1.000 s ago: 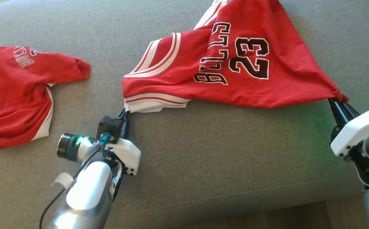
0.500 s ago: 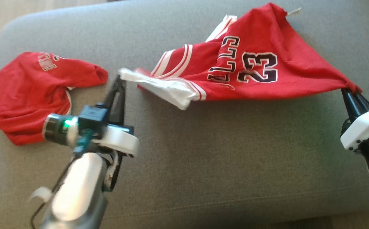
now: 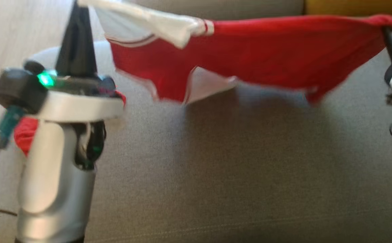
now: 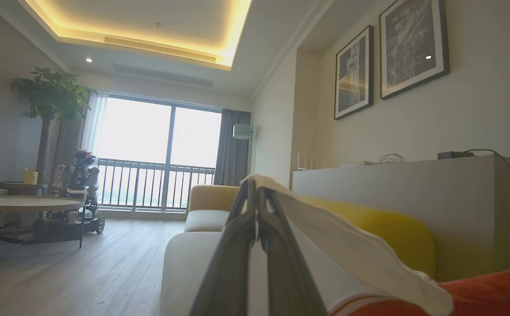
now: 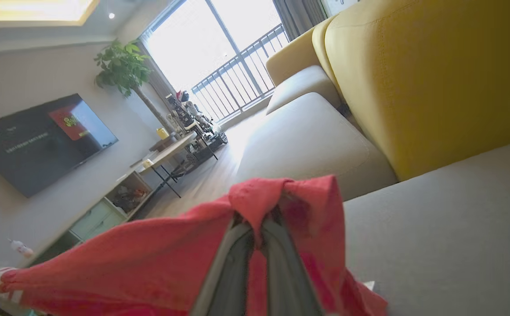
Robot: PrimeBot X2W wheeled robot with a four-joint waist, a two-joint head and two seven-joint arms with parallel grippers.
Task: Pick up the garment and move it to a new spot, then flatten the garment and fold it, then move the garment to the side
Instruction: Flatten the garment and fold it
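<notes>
Both arms stand upright, fingers toward twelve o'clock. The left gripper (image 3: 77,6), at eleven o'clock, is clamped tight on the white-trimmed corner of the red fabric basketball jersey (image 3: 266,54). The right gripper (image 3: 386,30), at two o'clock, is closed just as tight on its red corner. The jersey hangs stretched between them (blurred), long axis nine to three, above the grey fabric sofa cushion (image 3: 216,168). Another red cloth (image 3: 25,133) lies behind the left wrist.

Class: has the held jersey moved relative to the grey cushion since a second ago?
Yes, upward: the jersey lay on the cushion; now it hangs above it between the left gripper and right gripper.
</notes>
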